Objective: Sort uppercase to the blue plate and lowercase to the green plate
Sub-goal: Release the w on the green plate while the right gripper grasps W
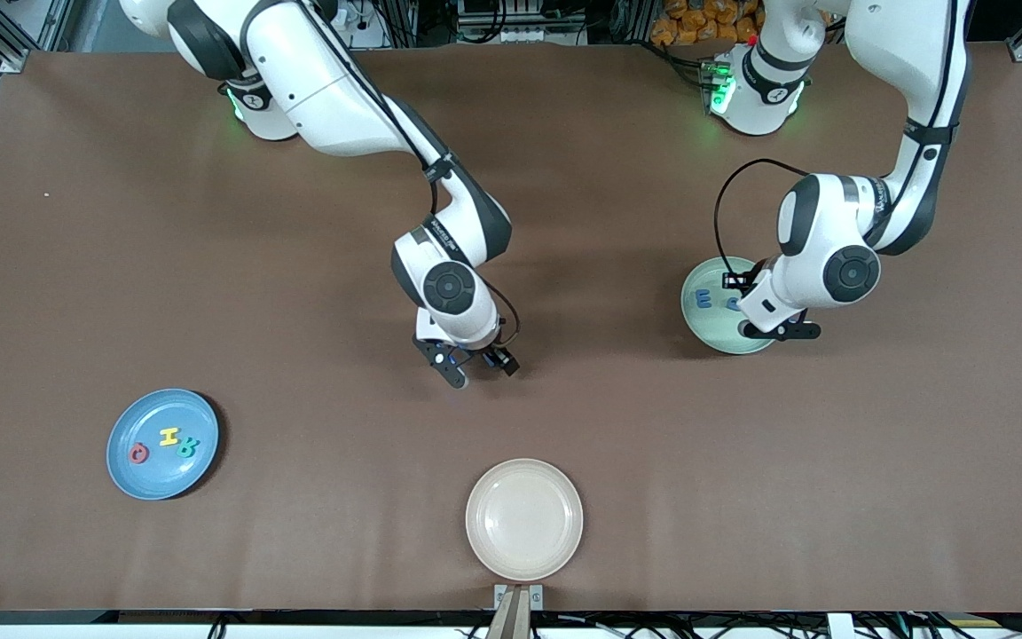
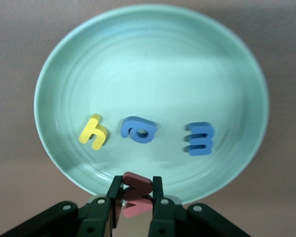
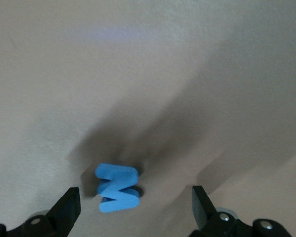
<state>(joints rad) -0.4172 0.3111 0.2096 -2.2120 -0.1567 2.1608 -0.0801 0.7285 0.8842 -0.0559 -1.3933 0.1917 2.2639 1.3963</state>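
- Left wrist view shows the left pincer (image 2: pixel 134 197) clamped on the small red letter (image 2: pixel 136 193), hanging over the rim of the green plate (image 2: pixel 79 59). If the fingers part here, the letter could catch the raised rim and tip out onto the tabletop (image 1: pixel 209 222) rather than into the dish.
- Yellow h (image 2: pixel 93 132), rounded blue letter (image 2: pixel 139 130) and three-pronged blue letter (image 2: pixel 200 138) already lie in a row in that plate. A drop from this height could bounce the red one onto them or knock one about.
- On the bare tabletop lies the blue M (image 3: pixel 117 187), between the wide-open fingers of the right pincer (image 3: pixel 135 210), which hangs just above it. It sits off-centre, nearer one finger, so closing now may push it sideways or pinch only a corner, and the flat piece could twist free.
- Blue plate (image 1: pixel 131 470), toward the right arm's end and nearer the front camera, holds the red ring letter (image 1: pixel 138 454), yellow H (image 1: pixel 170 436) and teal R (image 1: pixel 187 446). The M has a long carry there, so a weak grip risks a fall midway.
- Cream plate (image 1: pixel 524 519) lies empty, nearest the front camera, a wrong landing spot.
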